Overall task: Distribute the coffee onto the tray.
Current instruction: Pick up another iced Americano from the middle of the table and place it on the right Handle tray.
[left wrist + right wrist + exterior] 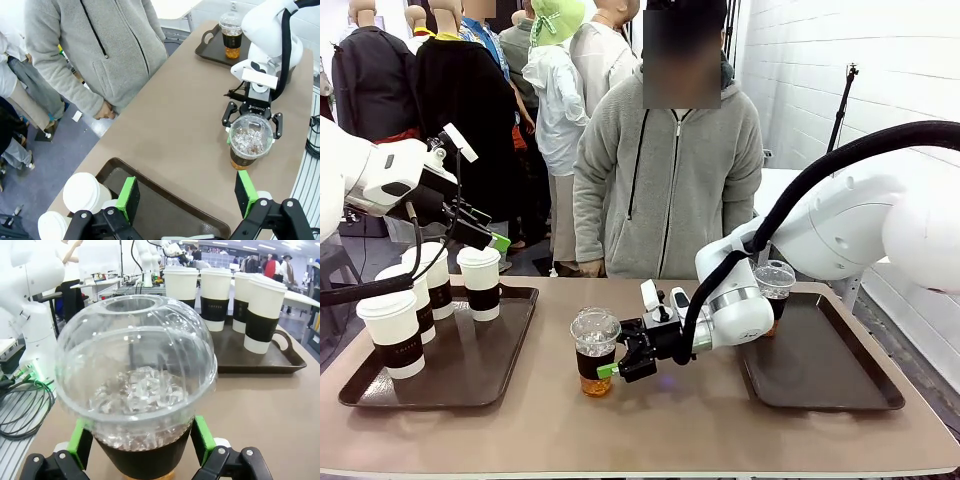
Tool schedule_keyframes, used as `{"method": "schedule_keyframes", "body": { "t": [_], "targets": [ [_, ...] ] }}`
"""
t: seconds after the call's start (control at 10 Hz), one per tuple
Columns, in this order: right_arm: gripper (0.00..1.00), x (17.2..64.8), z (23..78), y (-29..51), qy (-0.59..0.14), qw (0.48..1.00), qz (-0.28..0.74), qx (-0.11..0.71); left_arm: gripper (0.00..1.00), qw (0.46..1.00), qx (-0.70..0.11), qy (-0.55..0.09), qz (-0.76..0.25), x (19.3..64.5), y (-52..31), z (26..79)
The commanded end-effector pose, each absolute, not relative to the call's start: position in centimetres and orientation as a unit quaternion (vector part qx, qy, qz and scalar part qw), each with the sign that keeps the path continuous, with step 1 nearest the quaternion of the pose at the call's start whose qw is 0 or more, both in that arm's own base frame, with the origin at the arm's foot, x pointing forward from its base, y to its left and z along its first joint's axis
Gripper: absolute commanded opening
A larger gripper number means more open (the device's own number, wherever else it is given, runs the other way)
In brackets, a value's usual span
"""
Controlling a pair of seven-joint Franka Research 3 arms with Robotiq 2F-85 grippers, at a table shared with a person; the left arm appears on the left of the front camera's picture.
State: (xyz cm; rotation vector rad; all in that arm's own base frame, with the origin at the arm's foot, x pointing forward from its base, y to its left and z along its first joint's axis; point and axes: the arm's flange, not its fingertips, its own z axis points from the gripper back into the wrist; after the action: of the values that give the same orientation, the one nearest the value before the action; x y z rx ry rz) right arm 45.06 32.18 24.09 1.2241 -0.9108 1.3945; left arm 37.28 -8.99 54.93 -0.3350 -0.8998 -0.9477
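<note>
Your right claw (612, 368) was at the clear plastic dome-lidded cup of amber-brown iced drink (593, 351), which stood upright on the tan table (650, 425) between the two dark brown trays. In the right wrist view the green pads (201, 439) flanked the dark lower body of the cup on both sides, low down under the dome; they only surrounded it, the claw still open and not yet closed on the cup. The cup's long axis was vertical and the claw reached in sideways from the robot's right, so any lift called for a level carry.

The right tray (825, 370) lay behind that claw, toward the arm's own base, with a second dome-lidded cup (775, 285) already on its far edge. The left tray (450, 355) held the white paper cups with dark sleeves (479, 282).

Your left claw (187, 197) hung released above the left tray, gripping nothing, and was farther from the cup than the right.
</note>
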Motion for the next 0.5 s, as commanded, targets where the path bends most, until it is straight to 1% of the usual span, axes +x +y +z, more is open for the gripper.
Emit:
{"method": "schedule_keyframes", "body": {
  "t": [0.0, 0.1, 0.2, 0.3, 0.4],
  "targets": [
    [1.00, 45.96, 23.87, 33.18, -0.362, 0.515, 0.576, 0.522, 1.00, 0.777, -0.157, -0.417, -0.445, 37.53, -8.69, 54.65],
    [1.00, 45.94, 23.83, 33.26, -0.363, 0.515, 0.575, 0.521, 1.00, 0.777, -0.157, -0.417, -0.445, 37.53, -8.69, 54.65],
    [0.91, 45.79, 24.00, 33.17, -0.358, 0.505, 0.576, 0.534, 1.00, 0.777, -0.157, -0.417, -0.445, 37.53, -8.69, 54.65],
    [0.73, 45.74, 24.00, 32.87, -0.363, 0.508, 0.563, 0.541, 1.00, 0.777, -0.157, -0.417, -0.445, 37.53, -8.69, 54.65],
    [0.73, 45.71, 23.84, 32.68, -0.373, 0.497, 0.557, 0.551, 1.00, 0.777, -0.157, -0.417, -0.445, 37.53, -8.69, 54.65]
  ]
}}
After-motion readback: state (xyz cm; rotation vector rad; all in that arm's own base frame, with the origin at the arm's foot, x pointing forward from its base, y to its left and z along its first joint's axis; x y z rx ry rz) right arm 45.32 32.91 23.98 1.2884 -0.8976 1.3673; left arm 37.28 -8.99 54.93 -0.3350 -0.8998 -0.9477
